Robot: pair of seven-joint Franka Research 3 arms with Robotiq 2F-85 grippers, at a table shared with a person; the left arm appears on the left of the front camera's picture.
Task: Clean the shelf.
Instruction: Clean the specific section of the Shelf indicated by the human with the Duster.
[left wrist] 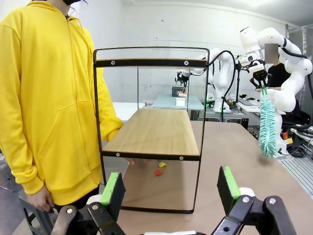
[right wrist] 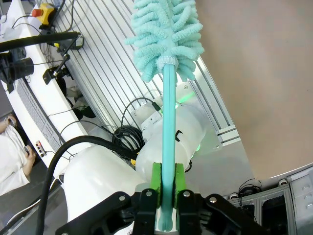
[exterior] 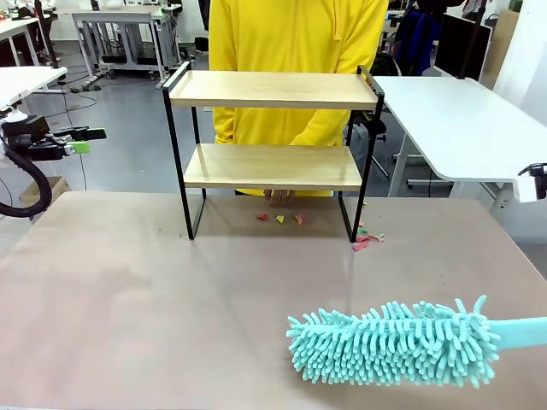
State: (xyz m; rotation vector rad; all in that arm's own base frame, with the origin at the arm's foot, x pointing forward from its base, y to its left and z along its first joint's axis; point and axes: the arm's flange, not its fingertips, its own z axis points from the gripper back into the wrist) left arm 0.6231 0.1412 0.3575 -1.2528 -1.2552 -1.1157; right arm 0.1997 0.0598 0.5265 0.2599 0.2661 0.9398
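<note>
The shelf (exterior: pixel 272 90) stands at the table's far middle, two light wooden boards in a black frame; in the left wrist view the shelf (left wrist: pixel 151 132) is seen end-on. My right gripper (right wrist: pixel 167 181) is shut on the handle of a teal fluffy duster (right wrist: pixel 164 34). The duster's head (exterior: pixel 393 342) hangs low over the near right of the table. My left gripper (left wrist: pixel 171 188) is open and holds nothing, and it points at the shelf's end from off the table's left edge (exterior: pixel 85 139). In that view, the right gripper (left wrist: pixel 262 84) holds the duster (left wrist: pixel 267 122) hanging down.
Small coloured paper scraps (exterior: pixel 279 219) lie on the brown table (exterior: pixel 128 299) under the shelf, with more scraps (exterior: pixel 367 239) by its right leg. A person in a yellow hoodie (exterior: pixel 295 51) stands right behind the shelf, one hand (exterior: pixel 278 196) below the lower board.
</note>
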